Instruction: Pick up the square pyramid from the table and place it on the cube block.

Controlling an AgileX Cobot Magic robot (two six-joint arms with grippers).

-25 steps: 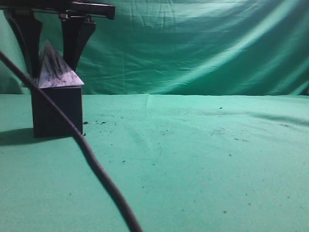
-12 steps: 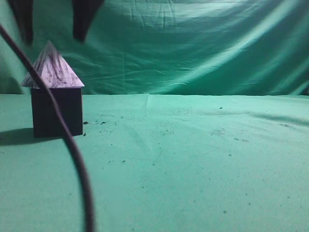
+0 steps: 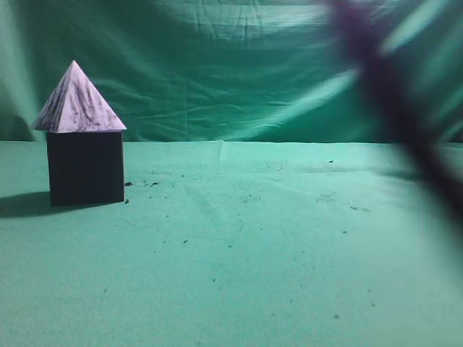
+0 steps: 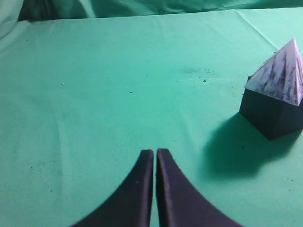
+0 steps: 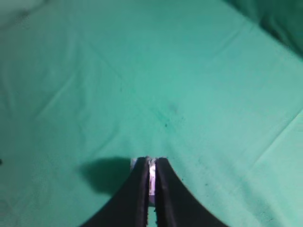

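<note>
The square pyramid (image 3: 76,101), white-lilac with dark streaks, stands upright on the dark cube block (image 3: 85,168) at the left of the green table (image 3: 253,238). In the left wrist view the pyramid (image 4: 279,75) and cube (image 4: 272,116) sit at the right edge. My left gripper (image 4: 155,152) is shut and empty, above bare cloth, well apart from them. My right gripper (image 5: 150,160) is shut above the pyramid. A thin pale strip of the pyramid shows between the tips. Neither gripper is clearly seen in the exterior view.
A blurred dark streak (image 3: 391,94) crosses the upper right of the exterior view, close to the camera. The wrinkled green backdrop (image 3: 253,65) hangs behind the table. Small dark specks dot the cloth.
The dark fingers above the pyramid rose out of the exterior view. The dark cable at the left is gone. A blurred dark streak now crosses the right. The pyramid stays on the cube.
</note>
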